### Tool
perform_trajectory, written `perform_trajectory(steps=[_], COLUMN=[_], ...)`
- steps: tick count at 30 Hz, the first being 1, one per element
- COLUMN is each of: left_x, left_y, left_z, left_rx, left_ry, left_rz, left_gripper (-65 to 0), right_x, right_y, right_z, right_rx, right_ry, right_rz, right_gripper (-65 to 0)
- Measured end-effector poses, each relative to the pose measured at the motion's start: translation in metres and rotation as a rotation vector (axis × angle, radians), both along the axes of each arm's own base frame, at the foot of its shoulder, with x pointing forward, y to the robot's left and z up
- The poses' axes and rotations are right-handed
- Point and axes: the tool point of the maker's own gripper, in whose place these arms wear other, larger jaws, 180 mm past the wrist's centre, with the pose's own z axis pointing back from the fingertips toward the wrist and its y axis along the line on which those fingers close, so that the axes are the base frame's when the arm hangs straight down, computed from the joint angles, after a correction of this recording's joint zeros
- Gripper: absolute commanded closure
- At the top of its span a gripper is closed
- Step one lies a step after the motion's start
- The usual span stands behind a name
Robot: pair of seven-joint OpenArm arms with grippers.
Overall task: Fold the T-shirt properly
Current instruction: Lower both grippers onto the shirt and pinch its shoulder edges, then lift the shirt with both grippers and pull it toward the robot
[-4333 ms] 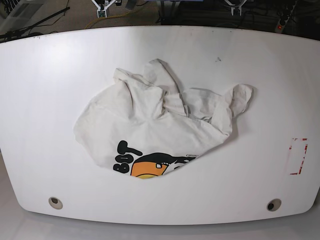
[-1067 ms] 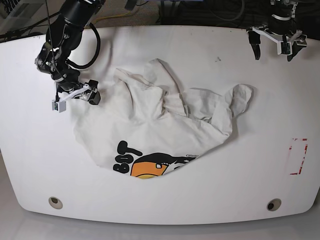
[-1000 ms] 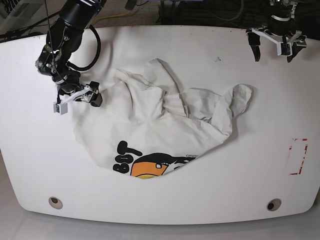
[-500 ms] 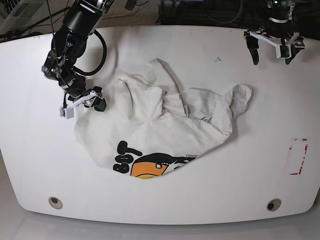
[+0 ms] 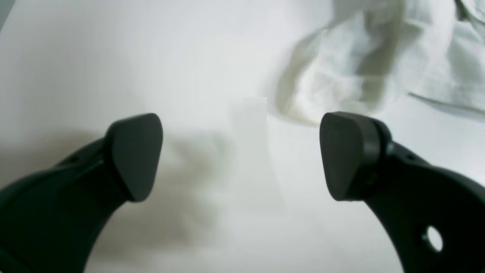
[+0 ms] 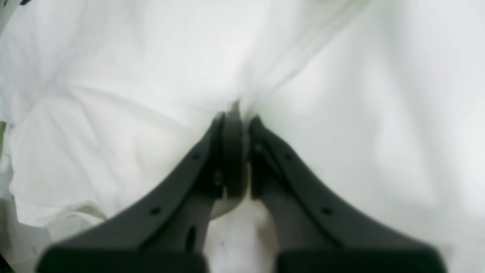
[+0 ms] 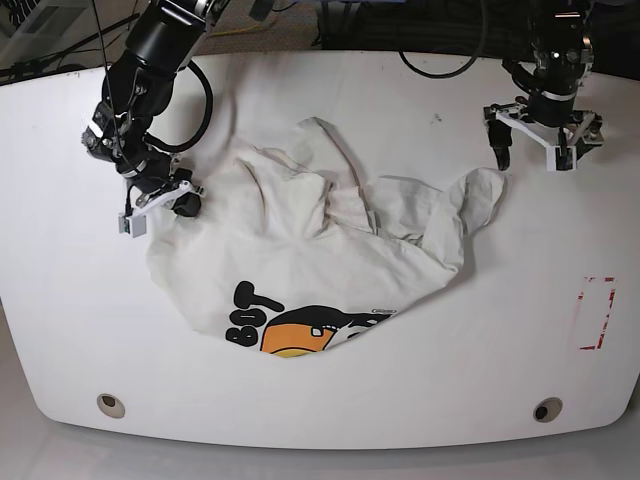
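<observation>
The off-white T-shirt (image 7: 330, 255) lies crumpled in the middle of the white table (image 7: 420, 395). Part of its orange graphic (image 7: 298, 338) and black letters show at the front hem. My right gripper (image 7: 183, 204) sits at the shirt's left edge. In the right wrist view this gripper (image 6: 235, 121) is shut, pinching a ridge of the T-shirt (image 6: 132, 113) fabric. My left gripper (image 7: 530, 150) hovers open just behind the shirt's right sleeve (image 7: 482, 195). In the left wrist view that gripper (image 5: 242, 151) holds nothing, and the sleeve (image 5: 341, 76) lies ahead of it.
A red taped rectangle (image 7: 597, 312) marks the table's right side. Two round holes (image 7: 111, 405) (image 7: 547, 409) sit near the front edge. Cables and stands crowd the floor beyond the far edge.
My right gripper has gone from open to shut on the shirt's left edge. The left arm has come up and forward toward the right sleeve, still open.
</observation>
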Motion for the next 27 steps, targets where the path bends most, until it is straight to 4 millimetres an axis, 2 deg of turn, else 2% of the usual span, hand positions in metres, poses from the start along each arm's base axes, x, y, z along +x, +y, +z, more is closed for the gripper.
perform_trajectory(steps=[3, 9, 13, 15, 18, 22, 26, 27], left_x=[0.014, 0.037, 0.042, 0.046, 0.046, 0.047, 0.051, 0.053], left_y=[-0.013, -0.014, -0.028, -0.034, -0.035, -0.031, -0.028, -0.027], left_z=[0.002, -0.002, -0.020, -0.028, -0.042, -0.056, -0.064, -0.065], left_rx=[-0.015, -0.025, -0.055, -0.069, -0.080, -0.087, -0.101, -0.102], left_ry=[0.011, 0.027, 0.071, 0.089, 0.120, 0.159, 0.161, 0.159], left_rz=[-0.060, -0.053, -0.083, -0.100, -0.098, -0.084, -0.070, -0.068], left_gripper=[-63.1, -62.9, -62.1, -59.3, -55.1, -56.5, -55.6, -53.5], right_x=[0.002, 0.000, -0.001, -0.003, -0.004, -0.004, -0.004, -0.004], right_y=[-0.001, -0.001, -0.001, -0.002, -0.001, -0.001, -0.002, -0.003], right_z=[0.004, 0.002, 0.001, -0.001, -0.001, -0.001, -0.001, -0.001], right_rx=[-0.006, -0.009, -0.009, -0.009, -0.009, -0.009, -0.010, -0.012], right_ry=[-0.011, -0.005, -0.002, 0.004, 0.005, 0.005, 0.006, 0.006], right_rz=[-0.001, 0.001, 0.001, 0.000, 0.001, 0.001, 0.000, 0.001], right_gripper=[0.0, 0.0, 0.0, 0.0, 0.0, 0.0, 0.0, 0.0])
